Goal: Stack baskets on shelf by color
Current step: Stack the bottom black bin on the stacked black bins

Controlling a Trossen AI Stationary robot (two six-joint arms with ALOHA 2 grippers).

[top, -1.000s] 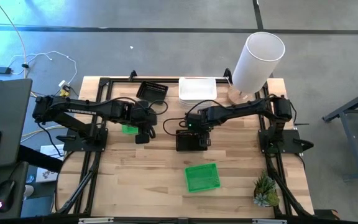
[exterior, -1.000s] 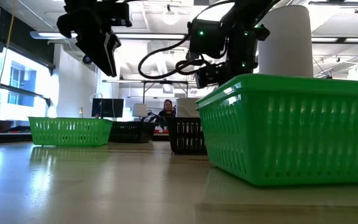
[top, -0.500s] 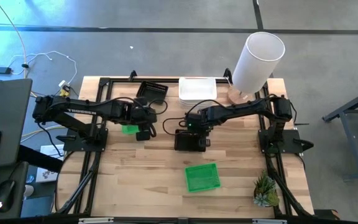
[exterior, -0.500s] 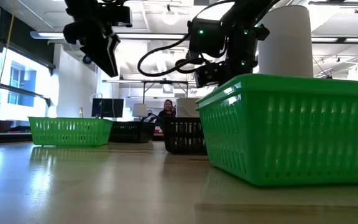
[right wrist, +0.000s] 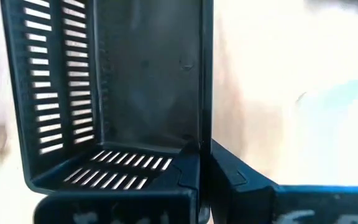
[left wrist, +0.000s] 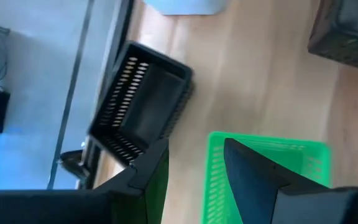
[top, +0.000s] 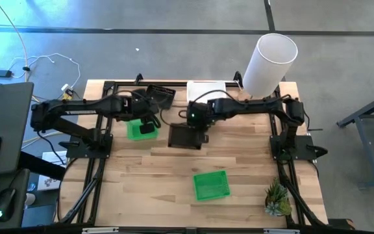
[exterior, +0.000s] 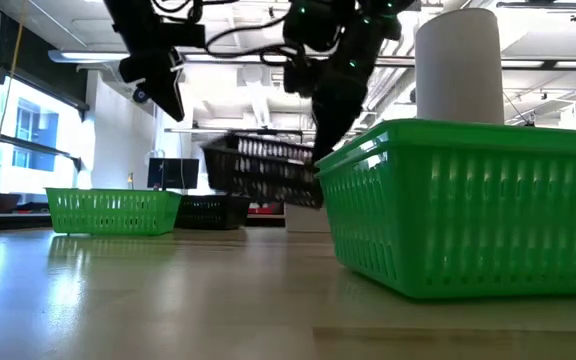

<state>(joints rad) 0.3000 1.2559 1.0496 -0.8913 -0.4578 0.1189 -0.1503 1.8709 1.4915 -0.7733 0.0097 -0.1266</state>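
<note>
1. The black basket (top: 186, 136) I carry looks light, stiff and slotted, so I judge its thin rim the best hold.
2. My right gripper (right wrist: 199, 163) is clamped on one wall, the basket lifted and tilted above mid-table.
3. My left gripper (left wrist: 194, 168) hovers parted and empty over a green basket (top: 135, 129).

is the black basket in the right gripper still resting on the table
No, in the low view the black basket hangs tilted above the table, held by the right gripper.
</note>
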